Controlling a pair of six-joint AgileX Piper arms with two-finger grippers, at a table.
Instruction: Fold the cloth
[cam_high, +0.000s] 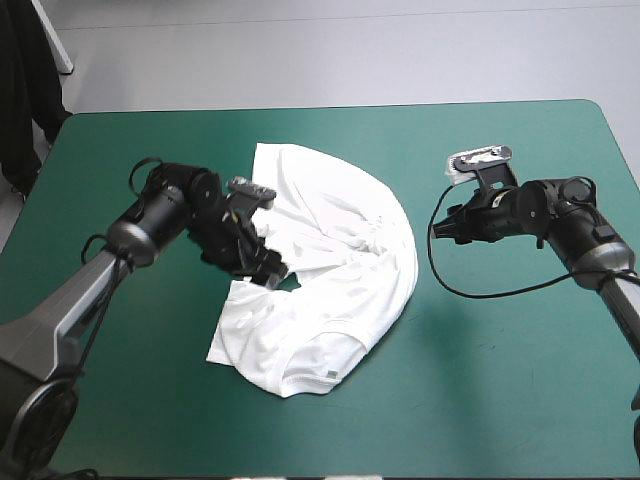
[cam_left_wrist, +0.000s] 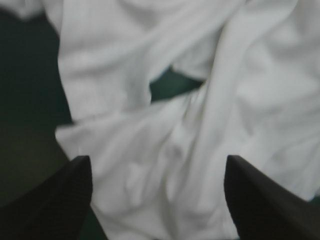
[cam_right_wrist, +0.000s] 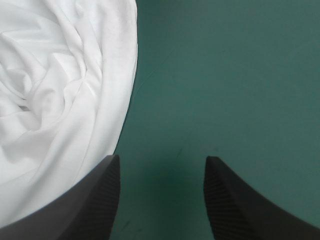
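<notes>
The white T-shirt (cam_high: 325, 270) lies crumpled and partly folded over itself in the middle of the teal-green table. My left gripper (cam_high: 262, 262) hangs over the shirt's left edge, open, its black fingers (cam_left_wrist: 55, 200) standing wide apart above rumpled white fabric (cam_left_wrist: 165, 140). A small gap in the folds shows the cover beneath. My right gripper (cam_high: 445, 225) is to the right of the shirt, open and holding nothing. In the right wrist view its fingers (cam_right_wrist: 97, 200) straddle bare cover, with the shirt's curved right edge (cam_right_wrist: 60, 100) just ahead and to one side.
Bare teal-green cover (cam_high: 500, 370) surrounds the shirt on all sides, widest at the front right. The table's far edge (cam_high: 330, 108) runs behind the shirt.
</notes>
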